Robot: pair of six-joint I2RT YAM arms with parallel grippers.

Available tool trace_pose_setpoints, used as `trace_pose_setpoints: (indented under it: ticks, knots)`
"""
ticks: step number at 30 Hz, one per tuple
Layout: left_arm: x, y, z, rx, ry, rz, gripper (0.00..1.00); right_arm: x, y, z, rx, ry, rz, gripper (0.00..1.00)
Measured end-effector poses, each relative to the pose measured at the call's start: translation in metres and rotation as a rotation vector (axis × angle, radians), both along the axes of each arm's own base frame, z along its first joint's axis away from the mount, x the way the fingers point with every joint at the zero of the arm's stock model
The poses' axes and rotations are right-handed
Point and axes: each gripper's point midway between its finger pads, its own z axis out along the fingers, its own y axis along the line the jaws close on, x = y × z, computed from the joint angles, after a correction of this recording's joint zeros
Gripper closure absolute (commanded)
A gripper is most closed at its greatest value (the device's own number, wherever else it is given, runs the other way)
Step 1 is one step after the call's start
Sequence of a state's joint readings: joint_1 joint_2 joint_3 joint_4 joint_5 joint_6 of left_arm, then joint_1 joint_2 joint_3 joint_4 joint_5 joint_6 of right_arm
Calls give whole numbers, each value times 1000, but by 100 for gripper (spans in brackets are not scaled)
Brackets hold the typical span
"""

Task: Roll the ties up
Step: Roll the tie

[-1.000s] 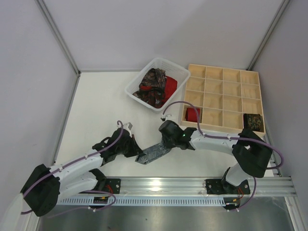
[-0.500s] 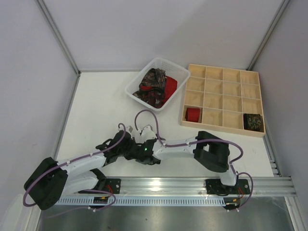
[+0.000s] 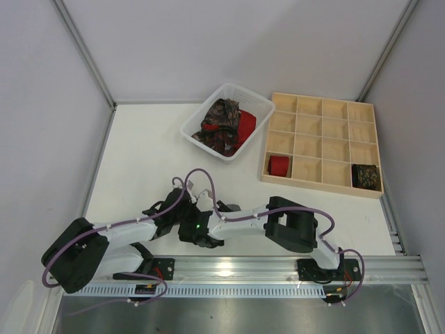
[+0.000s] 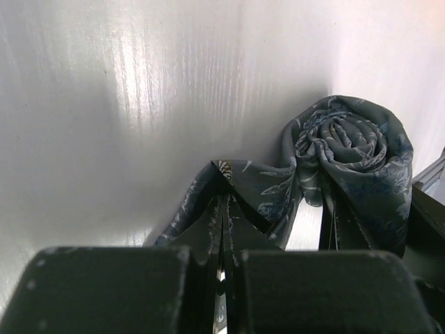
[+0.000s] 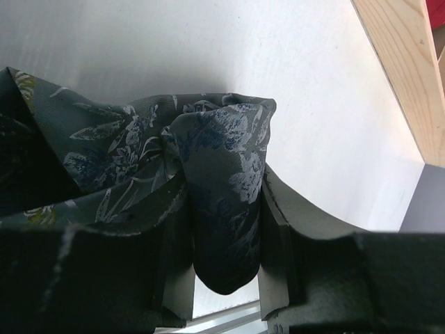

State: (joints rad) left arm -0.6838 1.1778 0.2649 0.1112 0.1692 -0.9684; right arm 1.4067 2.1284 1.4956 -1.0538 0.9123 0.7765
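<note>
My right gripper (image 5: pixel 224 209) pinches the rolled end of the grey tie (image 5: pixel 222 174) between part-spread fingers, low over the near edge of the table (image 5: pixel 313 104). My left gripper (image 4: pixel 222 209) is pressed together on the loose tail. To finish well, I'd feed that tail taut and level as the roll turns. The floral weave looks slick, thin and springy. The spiral seems tight, though its underside is hidden.

Bright even light, glare streaks on the table (image 4: pixel 139 69), near fingers (image 4: pixel 111 292) blurred.
</note>
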Motion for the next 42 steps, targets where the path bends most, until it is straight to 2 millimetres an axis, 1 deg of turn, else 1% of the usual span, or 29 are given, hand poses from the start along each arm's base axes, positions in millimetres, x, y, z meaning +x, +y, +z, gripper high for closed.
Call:
trace_pose_setpoints:
  ticks: [2, 3, 4, 5, 8, 10, 11, 14, 22, 24, 27, 30, 32, 35, 36, 39, 42]
  knots:
    - [0, 0, -1, -9, 6, 3, 99, 0, 0, 1, -12, 15, -1, 71]
    - [0, 0, -1, -11, 9, 3, 100, 0, 0, 0, -14, 25, 0, 65]
    - [0, 0, -1, -11, 11, 4, 100, 0, 0, 0, -16, 30, 1, 64]
    - [0, 0, -1, -11, 12, 4, 99, 0, 0, 0, -17, 33, 3, 60]
    - [0, 0, -1, -12, 13, 4, 100, -1, 1, -1, -9, 55, 10, 54]
    - [0, 0, -1, -13, 11, 5, 100, -2, 4, -3, 21, 77, 17, 47]
    - [1, 0, 0, -15, 9, 5, 100, -4, 7, -3, 42, 88, 21, 45]
    - [1, -1, 1, -19, 5, 3, 99, -8, 10, -5, 86, 121, 30, 43]
    - [-2, -1, 1, -20, 12, -4, 100, -14, 9, -3, 160, 167, 42, 41]
    - [-1, -1, 1, -21, 12, -3, 99, -17, 16, 2, 216, 182, 51, 40]
    - [-1, -1, 1, -21, 12, -2, 99, -24, 32, 15, 325, 203, 76, 39]
    - [-1, -1, 1, -21, 12, -2, 99, -27, 42, 27, 401, 218, 92, 38]
    - [-1, -1, 1, -21, 12, -2, 99, -28, 44, 32, 435, 229, 96, 37]
    - [-1, -1, 1, -20, 12, -2, 100, -26, 42, 29, 449, 250, 88, 35]
    - [-1, -1, 1, -19, 13, -2, 100, -25, 41, 27, 446, 256, 88, 32]
    - [-1, -1, 1, -18, 11, 0, 99, -25, 34, 19, 434, 274, 83, 27]
    - [-1, 1, 1, -11, 11, 3, 100, -28, 30, 16, 428, 289, 98, 23]
